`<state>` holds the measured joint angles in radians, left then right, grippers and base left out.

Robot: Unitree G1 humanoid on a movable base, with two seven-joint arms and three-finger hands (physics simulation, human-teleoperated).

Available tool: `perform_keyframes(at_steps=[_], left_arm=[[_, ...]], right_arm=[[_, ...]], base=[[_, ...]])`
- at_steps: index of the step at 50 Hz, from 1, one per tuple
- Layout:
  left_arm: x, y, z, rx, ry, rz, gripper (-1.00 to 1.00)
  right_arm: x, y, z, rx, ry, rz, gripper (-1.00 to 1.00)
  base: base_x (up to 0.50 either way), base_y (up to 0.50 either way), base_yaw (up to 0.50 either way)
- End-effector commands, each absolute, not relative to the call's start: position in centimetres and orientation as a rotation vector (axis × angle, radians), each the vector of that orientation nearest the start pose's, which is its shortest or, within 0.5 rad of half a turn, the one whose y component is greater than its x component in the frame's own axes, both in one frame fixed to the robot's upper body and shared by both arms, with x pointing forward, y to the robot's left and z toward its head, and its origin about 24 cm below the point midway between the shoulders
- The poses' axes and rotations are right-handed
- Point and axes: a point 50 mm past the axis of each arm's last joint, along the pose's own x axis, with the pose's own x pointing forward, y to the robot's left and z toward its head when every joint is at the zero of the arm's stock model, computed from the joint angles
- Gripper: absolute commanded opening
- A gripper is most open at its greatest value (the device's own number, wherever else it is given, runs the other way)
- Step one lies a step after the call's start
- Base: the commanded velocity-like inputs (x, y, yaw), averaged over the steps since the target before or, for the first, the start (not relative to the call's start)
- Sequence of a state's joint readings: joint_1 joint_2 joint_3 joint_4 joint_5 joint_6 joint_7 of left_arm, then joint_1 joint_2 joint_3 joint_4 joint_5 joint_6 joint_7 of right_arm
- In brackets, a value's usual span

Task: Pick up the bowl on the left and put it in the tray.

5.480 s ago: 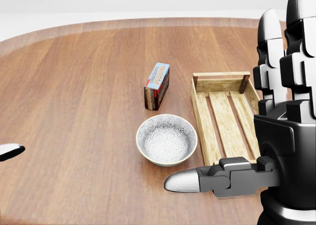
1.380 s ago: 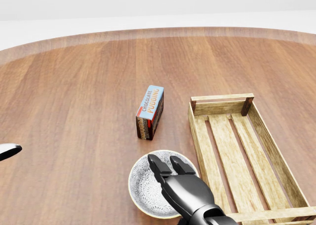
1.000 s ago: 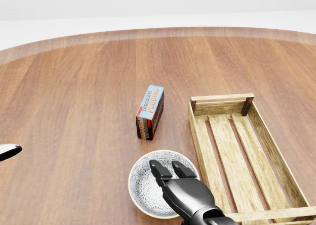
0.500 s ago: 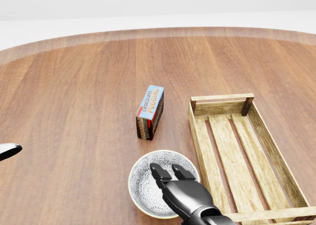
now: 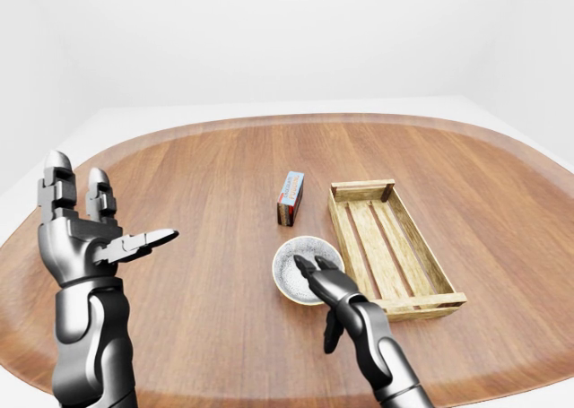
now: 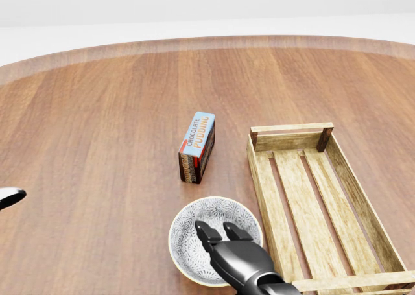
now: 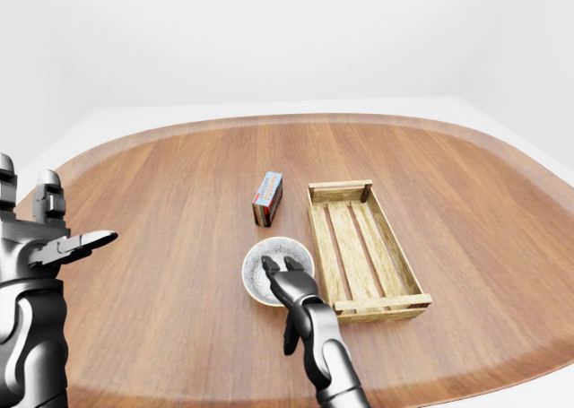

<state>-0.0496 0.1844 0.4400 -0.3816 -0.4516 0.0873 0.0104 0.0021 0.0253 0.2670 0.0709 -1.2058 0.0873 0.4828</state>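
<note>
The patterned grey bowl (image 6: 185,243) sits on the wooden table just left of the slatted wooden tray (image 6: 262,178). My right hand (image 6: 215,230) reaches in from the bottom of the head view. Two of its fingertips (image 6: 200,227) rest inside the bowl near its middle. In the left-eye view its thumb (image 5: 328,334) hangs down outside the bowl, so the hand is open. My left hand (image 5: 106,220) is raised far to the left, open and holding nothing.
A chocolate pudding box (image 6: 198,146) stands on its edge just above the bowl in the head view. The round table's edge (image 5: 224,399) curves close along the bottom of the left-eye view.
Since 5.5 s ago the camera has shifted and my right hand came down onto the bowl. Over the last second its fingertips shifted slightly inside the bowl.
</note>
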Motion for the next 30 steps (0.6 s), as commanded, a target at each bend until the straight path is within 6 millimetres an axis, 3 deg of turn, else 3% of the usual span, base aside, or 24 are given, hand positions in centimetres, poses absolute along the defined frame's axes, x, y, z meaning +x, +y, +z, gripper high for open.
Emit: perform_keyframes(at_steps=[1,30], left_arm=[[22.72,26.3,15.39,-0.202,-0.452,0.278,1.0],[22.85,26.38,15.34,-0.205,-0.449,0.279,1.0]], right_arm=[[23.59,-7.73,-0.43,-1.19,0.285,0.659,1.0],[24.34,-7.4,-1.22,-1.193,0.305,0.666,1.0]], base=[[0.0,0.0,0.0],[0.0,0.0,0.0]])
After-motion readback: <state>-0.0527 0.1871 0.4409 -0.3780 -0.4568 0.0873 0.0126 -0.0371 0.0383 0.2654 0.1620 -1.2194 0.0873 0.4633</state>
